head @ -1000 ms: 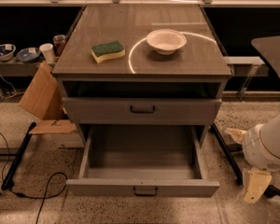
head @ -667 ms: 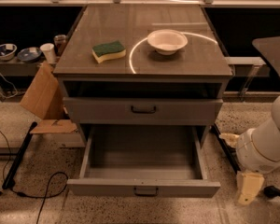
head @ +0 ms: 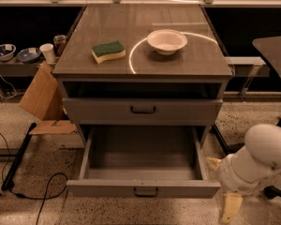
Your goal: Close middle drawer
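The middle drawer [head: 143,189] is pulled far out at the bottom of the grey cabinet [head: 143,60]. It has a low strip front with a small dark bar handle [head: 145,191], and its long shallow tray looks empty. Above it sits a drawer with a taller front panel [head: 143,110], almost pushed in. My gripper [head: 219,189] is at the lower right, on a white arm [head: 260,156], close to the open drawer's front right corner. Its two cream fingers [head: 231,209] are spread apart and hold nothing.
On the cabinet top lie a green and yellow sponge [head: 108,51] and a white bowl [head: 166,41]. A cardboard piece [head: 41,100] leans at the left, with a black cable [head: 47,193] on the floor. Bowls and cups [head: 25,54] stand on a low shelf at the left. A dark table edge [head: 274,48] is at the right.
My arm has moved down and left, bringing the gripper nearer the open drawer's front right corner. The drawers have not moved.
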### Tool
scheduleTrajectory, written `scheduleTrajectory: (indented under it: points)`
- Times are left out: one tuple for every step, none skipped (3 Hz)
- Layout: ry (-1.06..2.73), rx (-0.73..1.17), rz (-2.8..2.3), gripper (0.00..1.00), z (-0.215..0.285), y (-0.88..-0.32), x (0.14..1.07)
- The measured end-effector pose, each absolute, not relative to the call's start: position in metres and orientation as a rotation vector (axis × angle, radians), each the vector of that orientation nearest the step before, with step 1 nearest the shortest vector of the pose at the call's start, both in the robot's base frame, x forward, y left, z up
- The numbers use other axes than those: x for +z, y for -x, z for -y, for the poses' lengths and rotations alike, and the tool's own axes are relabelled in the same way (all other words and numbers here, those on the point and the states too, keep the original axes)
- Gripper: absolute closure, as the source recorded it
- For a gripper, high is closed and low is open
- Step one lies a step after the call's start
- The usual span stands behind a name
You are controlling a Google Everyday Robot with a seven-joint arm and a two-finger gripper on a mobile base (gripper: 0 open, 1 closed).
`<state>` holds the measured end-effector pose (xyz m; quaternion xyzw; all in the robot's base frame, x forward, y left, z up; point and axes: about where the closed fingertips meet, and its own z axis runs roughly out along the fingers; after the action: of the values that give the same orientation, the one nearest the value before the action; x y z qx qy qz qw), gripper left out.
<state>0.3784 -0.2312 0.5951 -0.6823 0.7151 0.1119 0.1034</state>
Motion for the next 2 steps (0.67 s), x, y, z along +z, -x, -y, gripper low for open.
scheduleTrajectory:
  points:
    - [1.971, 0.414, -2.096, 0.00, 0.217, -0.363, 0.526]
    - [1.930, 0.476, -2.093, 0.14, 0.207, -0.349, 0.474]
